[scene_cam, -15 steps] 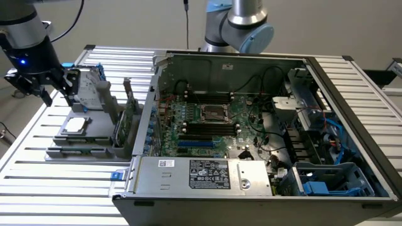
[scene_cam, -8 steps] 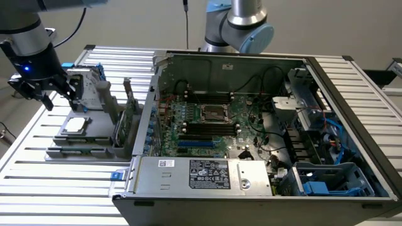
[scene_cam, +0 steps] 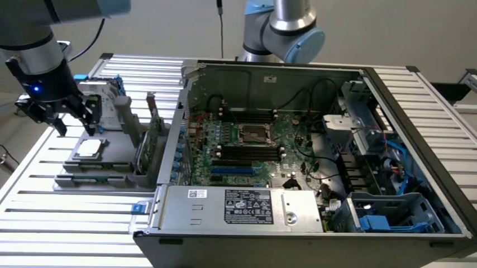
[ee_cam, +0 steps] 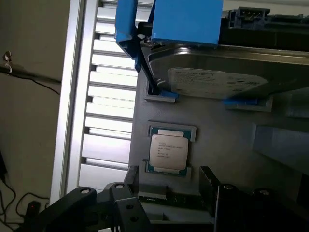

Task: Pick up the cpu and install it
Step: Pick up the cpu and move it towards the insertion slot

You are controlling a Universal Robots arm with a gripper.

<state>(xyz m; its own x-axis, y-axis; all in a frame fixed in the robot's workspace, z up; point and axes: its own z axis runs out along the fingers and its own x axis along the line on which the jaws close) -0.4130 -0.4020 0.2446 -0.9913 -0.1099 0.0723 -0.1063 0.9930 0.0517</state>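
One gripper (scene_cam: 76, 130) hangs over the grey parts holder (scene_cam: 111, 167) at the exterior view's left, its fingers spread and empty. The cpu (scene_cam: 89, 148) lies flat just below, beside the open computer case (scene_cam: 298, 72). Wrist view: the cpu (ee_cam: 167, 151) sits seated in its recess, near the blue-framed hard drive (ee_cam: 217, 82).

Open computer case (scene_cam: 283, 78) on slatted table (scene_cam: 60, 218); hard drive (ee_cam: 217, 79) in grey holder (ee_cam: 231, 145)
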